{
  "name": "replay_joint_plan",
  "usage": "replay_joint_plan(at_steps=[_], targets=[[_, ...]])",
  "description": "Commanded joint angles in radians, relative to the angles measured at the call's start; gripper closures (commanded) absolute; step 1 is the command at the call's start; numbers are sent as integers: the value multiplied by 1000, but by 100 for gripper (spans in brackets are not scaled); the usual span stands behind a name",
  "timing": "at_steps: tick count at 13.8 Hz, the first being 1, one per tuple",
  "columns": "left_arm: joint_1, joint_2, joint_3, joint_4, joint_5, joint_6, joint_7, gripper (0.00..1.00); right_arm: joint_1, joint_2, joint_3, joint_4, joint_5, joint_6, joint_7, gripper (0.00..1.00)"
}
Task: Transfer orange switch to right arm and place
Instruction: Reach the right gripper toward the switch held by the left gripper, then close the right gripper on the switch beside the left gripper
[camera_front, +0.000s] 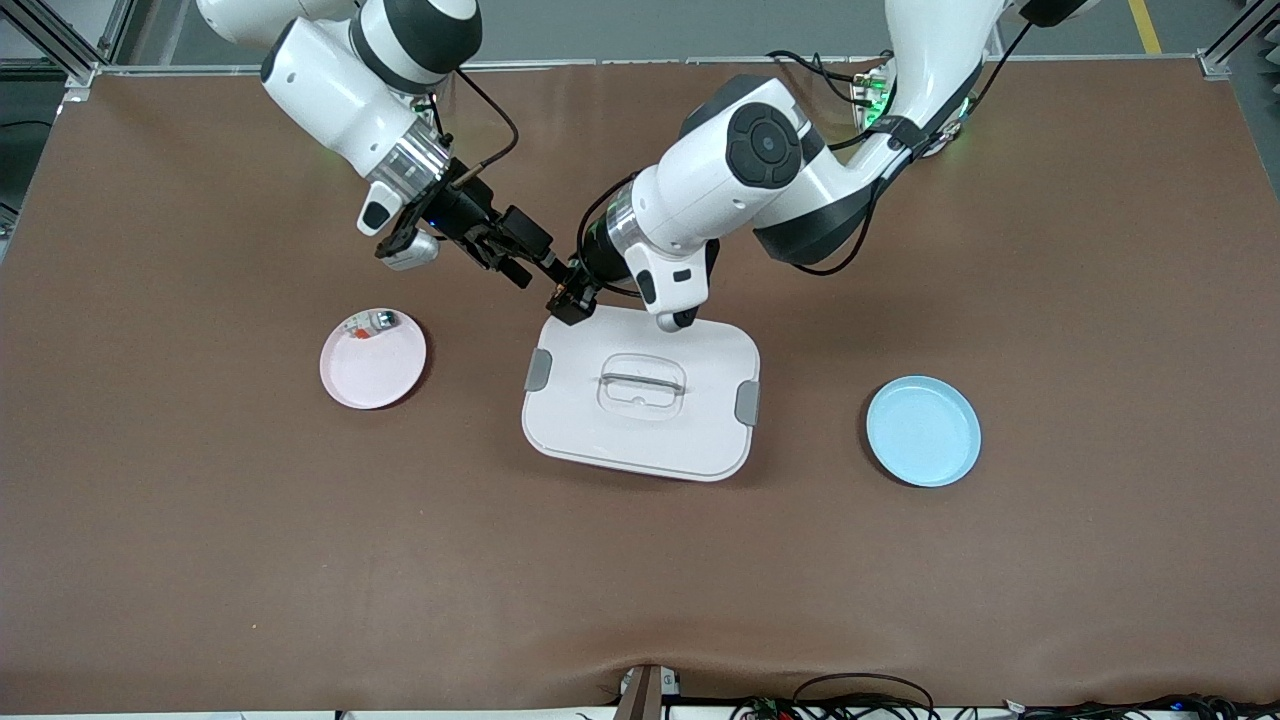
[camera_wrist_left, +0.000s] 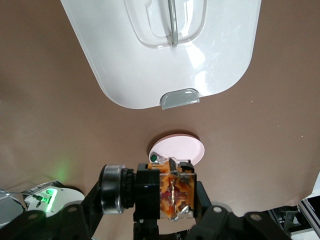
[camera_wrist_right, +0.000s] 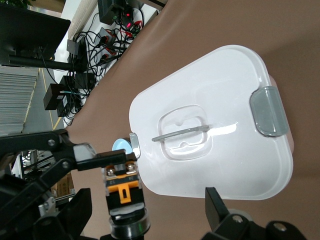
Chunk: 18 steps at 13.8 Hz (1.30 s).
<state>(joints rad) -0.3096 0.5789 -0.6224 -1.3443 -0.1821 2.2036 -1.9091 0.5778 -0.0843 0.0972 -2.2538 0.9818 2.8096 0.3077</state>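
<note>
nearest the front camera among the things on the brown table (camera_front: 200, 560), a white lidded box (camera_front: 640, 440) is sitting at the middle, with grey latches at its two ends and a clear handle in its lid. toward the left arm's end, a blue plate (camera_front: 923, 431) is lying well apart from the box. toward the right arm's end, a pink plate (camera_front: 372, 358) is carrying a pale clear-white small part (camera_front: 372, 323) at its rim farther from the camera.

the two arms are meeting in the air over the box's corner farthest from the camera, on the right arm's side. the left gripper (camera_front: 568, 296) is clenching the orange switch (camera_wrist_left: 175, 192), a stubby black block with an orange middle, so the switch is hanging above the table by the box's edge. the right gripper (camera_front: 520, 262) is hovering just beside it with its fingers spread wide, one on each side of the switch and not touching it, as the right wrist view shows.
</note>
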Motion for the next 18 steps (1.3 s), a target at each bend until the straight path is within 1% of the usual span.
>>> replay_joint_plan(at_steps=[1, 5, 7, 8, 9, 10, 11, 12, 18], targets=[[-13, 15, 4, 28, -14, 2, -13, 100, 13, 37, -8, 46, 26, -1, -19, 0], [-13, 16, 3, 28, -14, 4, -11, 100, 25, 61, -8, 62, 26, -1, -55, 0], [-13, 16, 4, 28, -14, 4, -11, 100, 30, 69, -8, 66, 26, -1, -52, 19], [-13, 16, 4, 30, -14, 4, -11, 100, 31, 69, -8, 69, 26, -1, -55, 30], [-13, 18, 4, 36, -14, 4, -11, 100, 34, 70, -8, 71, 26, -1, -53, 43], [-13, 22, 4, 39, -14, 4, -11, 100, 40, 70, -8, 72, 28, 1, -50, 61], [-13, 24, 4, 45, -14, 4, -11, 100, 40, 72, -8, 74, 28, 1, -39, 88], [-13, 29, 4, 47, -14, 4, -11, 100, 42, 72, -8, 76, 29, 1, -32, 100], [-13, 29, 4, 48, -14, 4, -8, 100, 56, 83, -8, 79, 29, 2, -16, 100]])
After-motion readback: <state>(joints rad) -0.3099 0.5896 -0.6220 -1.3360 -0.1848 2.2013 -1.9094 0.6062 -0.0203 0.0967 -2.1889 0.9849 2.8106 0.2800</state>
